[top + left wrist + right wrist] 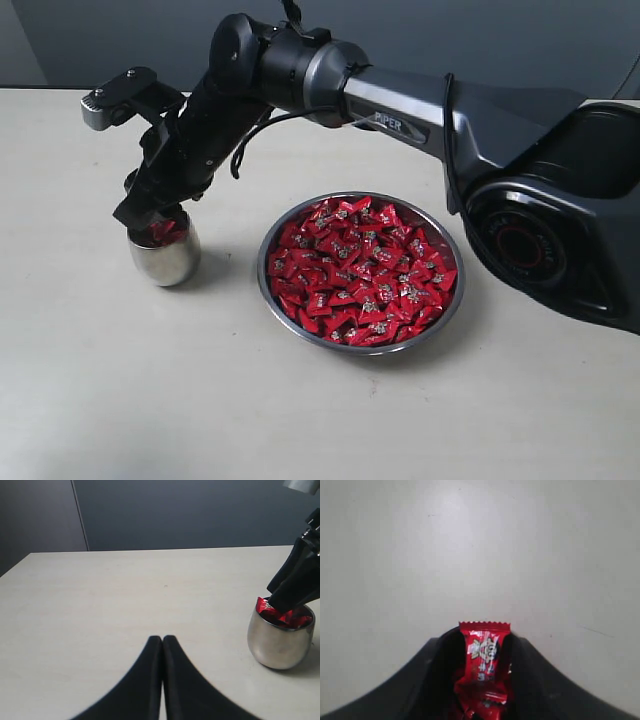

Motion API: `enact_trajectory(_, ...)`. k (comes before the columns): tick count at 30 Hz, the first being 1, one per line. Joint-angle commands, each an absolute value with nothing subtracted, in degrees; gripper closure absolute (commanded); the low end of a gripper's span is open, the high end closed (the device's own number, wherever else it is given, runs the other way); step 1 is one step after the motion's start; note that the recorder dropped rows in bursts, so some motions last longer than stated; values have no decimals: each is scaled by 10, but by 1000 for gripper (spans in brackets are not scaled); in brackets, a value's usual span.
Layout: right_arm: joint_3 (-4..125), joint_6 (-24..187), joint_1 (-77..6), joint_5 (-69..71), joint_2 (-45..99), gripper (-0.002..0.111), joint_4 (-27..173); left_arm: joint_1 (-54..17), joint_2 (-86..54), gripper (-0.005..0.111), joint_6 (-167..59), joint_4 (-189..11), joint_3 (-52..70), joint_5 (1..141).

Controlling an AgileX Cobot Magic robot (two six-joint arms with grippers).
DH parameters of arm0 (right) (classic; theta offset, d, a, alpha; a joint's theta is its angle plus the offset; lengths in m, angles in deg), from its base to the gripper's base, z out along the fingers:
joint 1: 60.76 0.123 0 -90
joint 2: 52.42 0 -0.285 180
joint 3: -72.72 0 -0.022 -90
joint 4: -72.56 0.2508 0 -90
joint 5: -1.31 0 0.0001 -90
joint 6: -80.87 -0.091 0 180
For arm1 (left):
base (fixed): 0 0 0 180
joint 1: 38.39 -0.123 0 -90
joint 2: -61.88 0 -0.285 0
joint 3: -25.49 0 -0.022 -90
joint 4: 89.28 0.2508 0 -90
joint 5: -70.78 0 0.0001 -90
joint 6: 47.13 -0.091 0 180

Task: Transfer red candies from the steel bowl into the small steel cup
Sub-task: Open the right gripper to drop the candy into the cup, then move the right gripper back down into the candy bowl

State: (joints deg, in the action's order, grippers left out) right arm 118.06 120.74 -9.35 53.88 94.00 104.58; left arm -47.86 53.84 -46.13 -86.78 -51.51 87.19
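The right end effector (152,222) hangs right over the mouth of the small steel cup (165,258), with its tips just at the rim. Its two fingers are part open around one red candy (483,652), which stands up on end. Some candies already lie in the cup under it. The cup stands on the worktop (150,400) at 9 o'clock from the steel bowl (262,272), near it but not touching. The bowl is full of red candies (360,270). The left end effector (162,647) is pressed shut with nothing in it, well above the worktop. I think this is the drop step. The right fingers have already let the candy go inside the cup. Next the arm should lift straight up so it does not knock the cup over, and swing toward 3 o'clock to the bowl for another one.
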Motion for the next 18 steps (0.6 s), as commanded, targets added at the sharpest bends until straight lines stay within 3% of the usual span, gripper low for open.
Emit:
enact_trajectory(1, 1183, 1207, -93, 534, 936, 65, 1040, -479, 541, 106, -460, -867, -517, 871)
enact_trajectory(15, 1186, 1182, -94, 532, 924, 65, 998, -479, 541, 106, -460, -867, -517, 871)
enact_trajectory(18, 1186, 1159, -94, 532, 915, 70, 959, -479, 541, 106, -460, -867, -517, 871)
